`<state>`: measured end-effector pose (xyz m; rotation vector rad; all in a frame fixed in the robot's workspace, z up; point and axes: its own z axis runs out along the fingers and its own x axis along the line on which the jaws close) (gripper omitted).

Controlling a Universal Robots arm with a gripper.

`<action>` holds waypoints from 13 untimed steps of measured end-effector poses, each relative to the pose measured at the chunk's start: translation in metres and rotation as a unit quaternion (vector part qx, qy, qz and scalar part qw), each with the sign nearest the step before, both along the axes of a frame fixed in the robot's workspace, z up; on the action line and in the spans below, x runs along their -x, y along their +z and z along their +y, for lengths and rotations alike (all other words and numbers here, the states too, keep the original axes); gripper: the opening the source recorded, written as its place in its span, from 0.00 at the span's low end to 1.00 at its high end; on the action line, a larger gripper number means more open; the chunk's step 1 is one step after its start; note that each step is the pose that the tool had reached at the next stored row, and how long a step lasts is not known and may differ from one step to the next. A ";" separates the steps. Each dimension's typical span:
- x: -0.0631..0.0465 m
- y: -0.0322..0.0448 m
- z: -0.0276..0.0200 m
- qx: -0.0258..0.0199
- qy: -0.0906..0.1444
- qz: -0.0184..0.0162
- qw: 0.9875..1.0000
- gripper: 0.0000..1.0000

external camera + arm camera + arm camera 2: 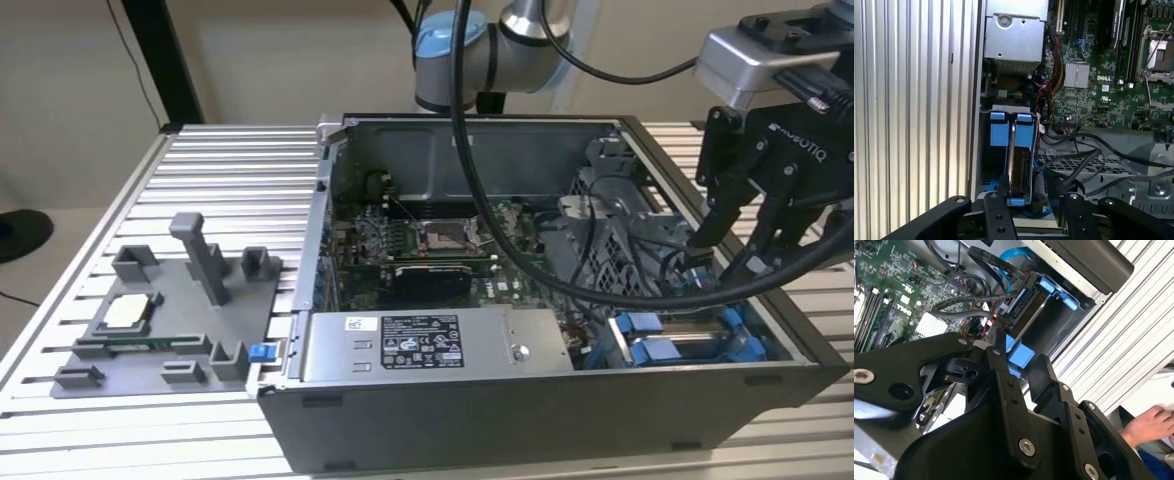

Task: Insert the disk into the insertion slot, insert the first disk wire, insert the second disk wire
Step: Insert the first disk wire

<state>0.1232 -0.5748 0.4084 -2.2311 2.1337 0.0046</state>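
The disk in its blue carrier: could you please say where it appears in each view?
Exterior view: disk in the case's near corner, at the exterior view's right.
Second wrist view: disk just beyond the claw, at the case's edge.
First wrist view: disk on edge, near the case's edge.
Shared landmark: the green motherboard.

The ribbed metal desk point(227, 170) carries an open computer case point(534, 420) and, toward the exterior view's left, a grey fixture point(140, 362).

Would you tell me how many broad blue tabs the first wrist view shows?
2: one blue tab beside the other, at the insertion slot's end; more may be hidden.
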 end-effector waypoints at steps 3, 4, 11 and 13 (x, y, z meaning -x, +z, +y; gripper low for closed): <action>0.000 -0.0001 0.0001 0.000 0.000 0.000 1.000 1.00; 0.000 -0.0001 0.0004 0.000 0.000 0.000 1.000 1.00; 0.000 -0.0002 0.0097 0.000 0.002 -0.002 1.000 1.00; 0.000 -0.0010 0.0117 0.000 0.007 -0.006 1.000 1.00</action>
